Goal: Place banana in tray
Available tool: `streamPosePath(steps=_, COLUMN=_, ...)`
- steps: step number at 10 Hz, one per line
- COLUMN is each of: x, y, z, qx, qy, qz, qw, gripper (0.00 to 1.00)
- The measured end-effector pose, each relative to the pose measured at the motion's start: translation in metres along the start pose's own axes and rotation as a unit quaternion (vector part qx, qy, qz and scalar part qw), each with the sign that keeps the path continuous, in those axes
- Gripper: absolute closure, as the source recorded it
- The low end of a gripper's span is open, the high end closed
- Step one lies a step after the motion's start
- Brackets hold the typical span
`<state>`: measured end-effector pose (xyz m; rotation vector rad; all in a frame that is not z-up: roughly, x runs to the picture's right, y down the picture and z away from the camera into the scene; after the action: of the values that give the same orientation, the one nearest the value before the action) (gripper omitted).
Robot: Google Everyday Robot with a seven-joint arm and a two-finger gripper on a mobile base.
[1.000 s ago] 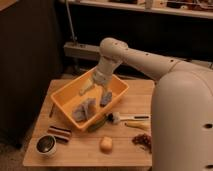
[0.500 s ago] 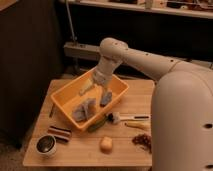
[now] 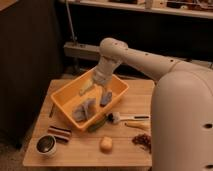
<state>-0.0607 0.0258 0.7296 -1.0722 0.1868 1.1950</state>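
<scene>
Right, my gripper [image 3: 101,84] hangs over the yellow plastic tray [image 3: 65,107] on the small wooden table [image 3: 80,152]. A pale yellow curved piece that I take for the banana [image 3: 86,88] sits below its tip, inside the tray's far left part. The gripper is not clamped on the fruit but stands open; from my view I cannot tell whether the fruit touches the tray floor. Two grey lumps [image 3: 84,109] lie in the tray nearer the camera, apart from the banana. I judge that there is nothing in the gripper to release. From here I would lift straight up so nothing drags, keeping clear of the tray's back wall and the grey lumps.
</scene>
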Motion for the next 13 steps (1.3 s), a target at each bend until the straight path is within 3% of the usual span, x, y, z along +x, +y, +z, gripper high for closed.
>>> streamPosePath(steps=3, x=0.025, y=-0.011, z=-0.018, qx=0.047, qy=-0.014, qz=-0.02, qw=0.9986, gripper=0.2)
streamPosePath(steps=5, x=0.061, y=-0.031, z=-0.039, qx=0.079, qy=-0.043, qz=-0.029, qw=0.9955, gripper=0.2)
streamPosePath(steps=7, x=0.104, y=-0.06, z=-0.061, qx=0.098, qy=-0.08, qz=-0.025, qw=0.9916, gripper=0.2)
streamPosePath(steps=9, x=0.121, y=-0.071, z=-0.067, qx=0.105, qy=-0.089, qz=-0.02, qw=0.9902, gripper=0.2)
streamPosePath(steps=13, x=0.119, y=-0.072, z=-0.065, qx=0.103, qy=-0.091, qz=-0.03, qw=0.9901, gripper=0.2)
